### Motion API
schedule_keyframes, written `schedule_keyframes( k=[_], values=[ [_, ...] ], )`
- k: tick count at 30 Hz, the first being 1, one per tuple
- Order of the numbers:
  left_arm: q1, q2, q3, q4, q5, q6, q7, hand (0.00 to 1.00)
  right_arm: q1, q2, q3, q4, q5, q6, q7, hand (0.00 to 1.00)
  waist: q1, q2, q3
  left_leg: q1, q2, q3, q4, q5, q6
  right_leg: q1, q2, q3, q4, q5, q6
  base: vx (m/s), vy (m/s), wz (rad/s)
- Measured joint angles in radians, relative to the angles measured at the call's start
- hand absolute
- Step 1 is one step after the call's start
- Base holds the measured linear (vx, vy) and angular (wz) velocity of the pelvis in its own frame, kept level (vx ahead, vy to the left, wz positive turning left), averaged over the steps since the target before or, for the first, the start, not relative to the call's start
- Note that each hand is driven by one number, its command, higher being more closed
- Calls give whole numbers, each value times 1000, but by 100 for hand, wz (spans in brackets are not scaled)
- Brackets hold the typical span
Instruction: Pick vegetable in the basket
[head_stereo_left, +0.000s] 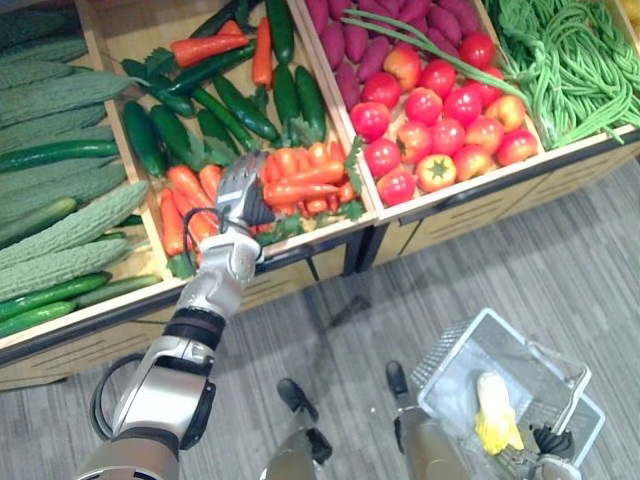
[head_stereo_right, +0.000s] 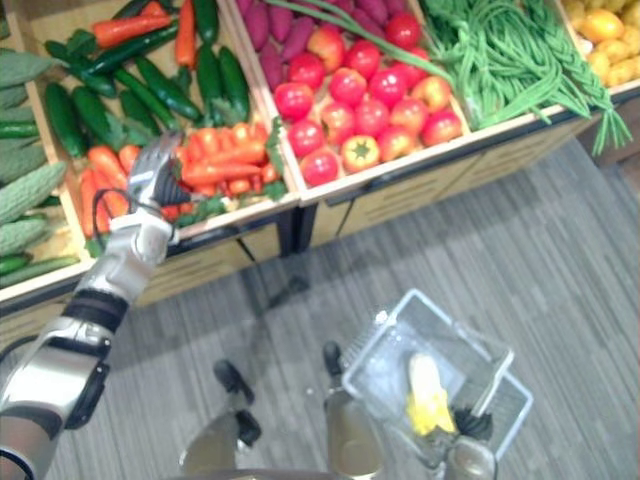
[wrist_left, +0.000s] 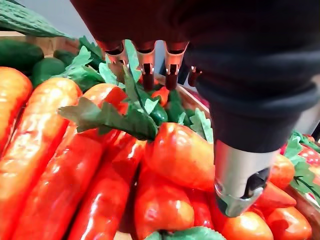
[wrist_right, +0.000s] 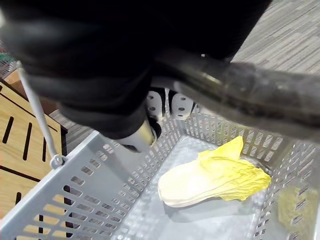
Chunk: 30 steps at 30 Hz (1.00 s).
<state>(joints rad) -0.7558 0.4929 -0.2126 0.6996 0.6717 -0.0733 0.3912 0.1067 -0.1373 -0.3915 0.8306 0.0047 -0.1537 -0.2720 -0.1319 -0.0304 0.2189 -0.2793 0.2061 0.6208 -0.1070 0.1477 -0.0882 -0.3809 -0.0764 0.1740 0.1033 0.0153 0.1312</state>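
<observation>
A: Largest first. Produce stand, wooden crates side by side. Which crate matters?

B: The one holding cucumbers at the back and carrots at the front edge. Left hand hangs right over the carrot pile.

A: Hand state?

B: Left wrist view: fingers straight and spread out ahead, thumb apart from them, nothing between. Empty, just above the leafy tops, not clearly touching.

A: And the other arm?

B: Right hand is low and well apart from the stand, curled round the basket handle. The grey basket hangs from it over the floor, with one napa cabbage lying on the bottom.

A: So the left takes the pick. Which way does the target lie?

B: Straight under the palm and slightly ahead of the fingertips. In the eye views, the carrots just right of the hand lie crosswise, long axis running sideways along the crate front; those to its left run front to back.

A: My read: drop a little, close across a crosswise carrot's width.

B: Agreed. They're packed touching, so neighbours may shift.
</observation>
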Motion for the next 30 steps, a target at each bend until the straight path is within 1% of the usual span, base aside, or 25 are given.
schedule_keyframes(
  k=[3,11,17,23,26,27,28,29,30],
  values=[
    [-17,-2,-15,0,0,0,0,0,0,0,6,-3,5,0,-5,100,0,0,0,1,0,0,0,-4,-1,-2,0,0,6,0,0,67,16,0],
    [-33,-45,-18,0,0,9,21,0,2,1,19,-33,5,-3,-5,100,2,3,2,1,5,29,0,-15,-1,-34,8,13,40,4,-5,66,13,-8],
    [-33,-70,-22,0,1,9,21,0,2,1,19,-43,6,-3,-5,100,3,10,6,1,10,54,0,-17,-3,-46,14,27,42,4,-5,70,6,-8],
    [-32,-99,-24,2,0,10,21,0,3,1,19,-52,6,-3,-8,100,3,27,9,2,15,56,0,-17,-3,-55,21,30,59,4,-5,66,5,-3],
    [-32,-99,-20,4,0,11,21,0,3,0,23,-66,6,-3,-9,100,4,31,9,1,17,59,0,-17,-4,-63,23,30,67,4,-5,64,-1,-4],
    [-32,-99,-18,6,0,12,21,100,3,-2,35,-73,6,-4,-10,100,6,31,9,-1,18,64,0,-17,-4,-70,25,31,73,5,-6,67,-1,-8],
    [-32,-100,-17,8,0,14,21,100,2,-2,39,-73,6,-6,-11,100,6,32,9,-1,19,67,0,-17,-3,-71,26,31,72,7,-9,55,-1,-10],
    [-32,-106,-14,24,0,20,21,100,3,-2,46,-74,6,-11,-15,100,7,35,8,-1,26,80,0,-17,-4,-74,31,31,72,15,-20,45,0,-7],
    [-31,-108,-14,28,0,21,21,100,3,-2,47,-75,6,-11,-16,100,7,38,8,-1,28,82,0,-17,-4,-75,33,30,72,18,-20,61,2,-5]
  ],
)
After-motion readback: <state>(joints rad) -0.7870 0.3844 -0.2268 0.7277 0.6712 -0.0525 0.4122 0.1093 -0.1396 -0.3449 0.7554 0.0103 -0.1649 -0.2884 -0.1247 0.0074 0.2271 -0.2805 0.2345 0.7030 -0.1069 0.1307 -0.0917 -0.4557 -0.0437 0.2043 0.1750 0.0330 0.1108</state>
